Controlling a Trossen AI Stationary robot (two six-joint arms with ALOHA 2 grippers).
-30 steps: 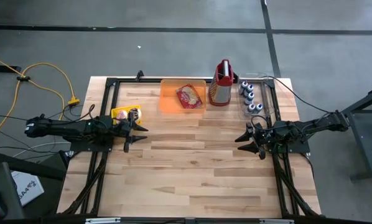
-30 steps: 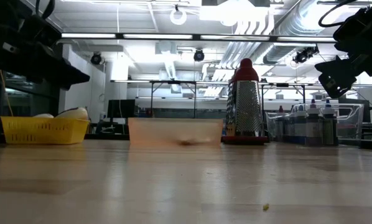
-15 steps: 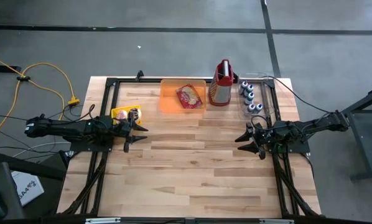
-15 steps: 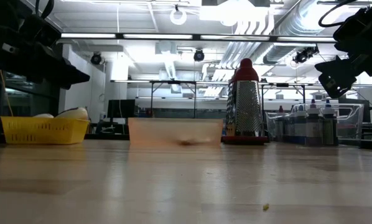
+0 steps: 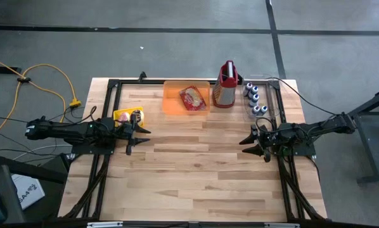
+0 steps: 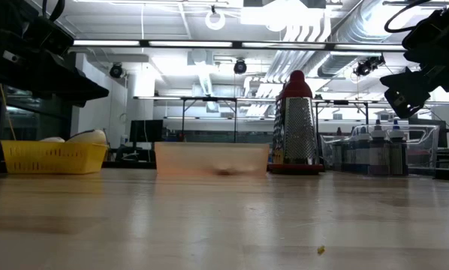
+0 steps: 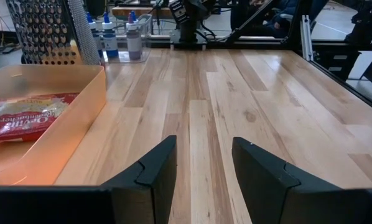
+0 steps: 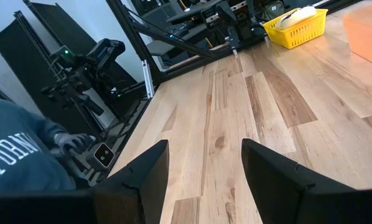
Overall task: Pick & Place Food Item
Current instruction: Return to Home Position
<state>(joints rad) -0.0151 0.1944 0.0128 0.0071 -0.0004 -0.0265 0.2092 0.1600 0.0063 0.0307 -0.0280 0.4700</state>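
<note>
My dark two-finger left gripper (image 5: 137, 132): left-centre of the high view, fingers apart, holding nothing.
Yellow mesh plastic bin (image 5: 120, 115): just above that gripper in the frame, with the donuts (image 5: 132, 116) inside.
Donut handling: probably light, soft and easily crushed; I'd pinch gently across the ring.
My dark right gripper (image 5: 251, 142): right-centre, fingers apart, empty.

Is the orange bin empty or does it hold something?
Not empty: a red packet lies inside the orange bin, clear in the high and left wrist views.
</note>
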